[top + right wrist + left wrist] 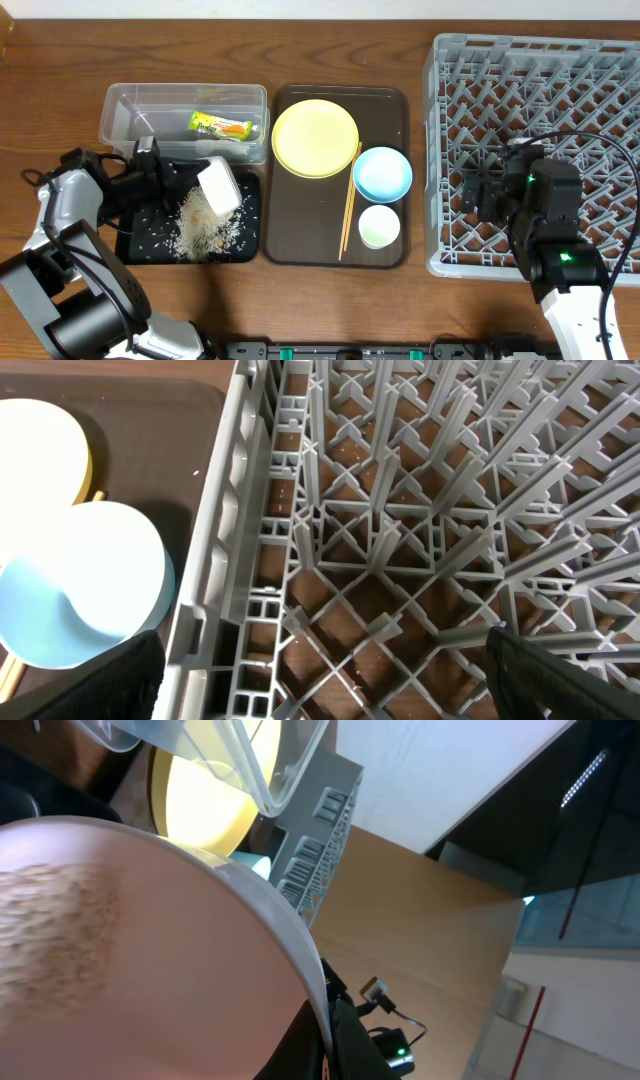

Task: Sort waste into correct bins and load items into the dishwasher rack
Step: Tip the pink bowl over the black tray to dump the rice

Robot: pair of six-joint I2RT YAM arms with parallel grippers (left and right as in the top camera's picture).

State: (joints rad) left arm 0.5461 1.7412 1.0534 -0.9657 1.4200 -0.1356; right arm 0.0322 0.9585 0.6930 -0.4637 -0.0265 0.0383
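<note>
The left pincer (188, 180) grips the white bowl (220, 187), tipped over the black tray (135, 250). Shake it gently (no spills) so all the rice (200, 232) falls in. The right pincer (480, 192) hangs wide over the rack (600, 80).

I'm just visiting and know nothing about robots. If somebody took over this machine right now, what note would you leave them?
Left pincer: shut on the white bowl, tipped over the black tray, where rice lies heaped.
Right pincer: open, empty, above the dishwasher rack.
Done: snack wrapper is in the clear tub.
Left: nothing racked yet. Yellow plate, blue bowl, cup and chopsticks sit on the brown tray. Paper scrap not spotted.
</note>
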